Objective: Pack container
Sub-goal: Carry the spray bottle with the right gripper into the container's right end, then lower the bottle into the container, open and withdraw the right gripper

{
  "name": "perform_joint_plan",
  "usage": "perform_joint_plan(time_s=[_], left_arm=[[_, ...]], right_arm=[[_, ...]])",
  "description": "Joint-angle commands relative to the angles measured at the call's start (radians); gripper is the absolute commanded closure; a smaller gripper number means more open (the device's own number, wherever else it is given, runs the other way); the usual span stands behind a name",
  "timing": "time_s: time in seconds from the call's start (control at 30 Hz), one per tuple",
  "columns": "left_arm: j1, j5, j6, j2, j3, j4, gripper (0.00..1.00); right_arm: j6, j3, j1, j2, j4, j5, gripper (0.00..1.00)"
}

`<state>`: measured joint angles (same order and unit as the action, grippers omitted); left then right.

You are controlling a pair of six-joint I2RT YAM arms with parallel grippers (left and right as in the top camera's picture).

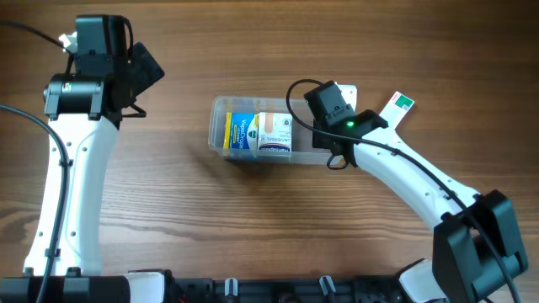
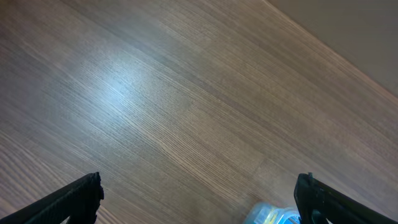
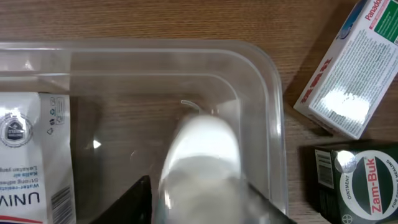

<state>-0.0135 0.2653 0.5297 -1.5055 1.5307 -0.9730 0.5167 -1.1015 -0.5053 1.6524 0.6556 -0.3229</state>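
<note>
A brown wood-grain table (image 1: 168, 210) lies under both of your arms, and the container (image 1: 217, 118) sits near its middle with its long side running left to right. In its left half you have a blue-and-yellow box (image 1: 242, 133) lying just beside a white box (image 1: 274, 135). Your right gripper (image 3: 198, 202) reaches down into the container's right end, its fingers on either side of a blurred white rounded object (image 3: 202, 149); you cannot tell whether they press on it or stand just off it. Outside that end, on the table, lie a white Panado box (image 3: 339, 81) and a dark green Zam-Buk box (image 3: 357, 180). Your left gripper (image 2: 199, 199) hangs over the table at the far left, well apart from the container, its fingers spread wide with a small clear-and-blue object just by the right one.
</note>
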Motion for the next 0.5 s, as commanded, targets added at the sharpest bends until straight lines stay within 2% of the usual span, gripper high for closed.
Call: perform_joint_plan(time_s=[0.0,0.33,0.47], left_arm=[[0.005,0.016,-0.001,-0.004,0.006,0.002,0.0],[0.005,0.016,-0.001,-0.004,0.006,0.002,0.0],[0.005,0.016,-0.001,-0.004,0.006,0.002,0.0]], right_arm=[[0.009,0.004,-0.006,0.011,-0.004,-0.017,0.54],[-0.002,0.004,-0.006,0.011,0.003,-0.018,0.51],[-0.054,0.004,-0.006,0.011,0.003,-0.022,0.58]])
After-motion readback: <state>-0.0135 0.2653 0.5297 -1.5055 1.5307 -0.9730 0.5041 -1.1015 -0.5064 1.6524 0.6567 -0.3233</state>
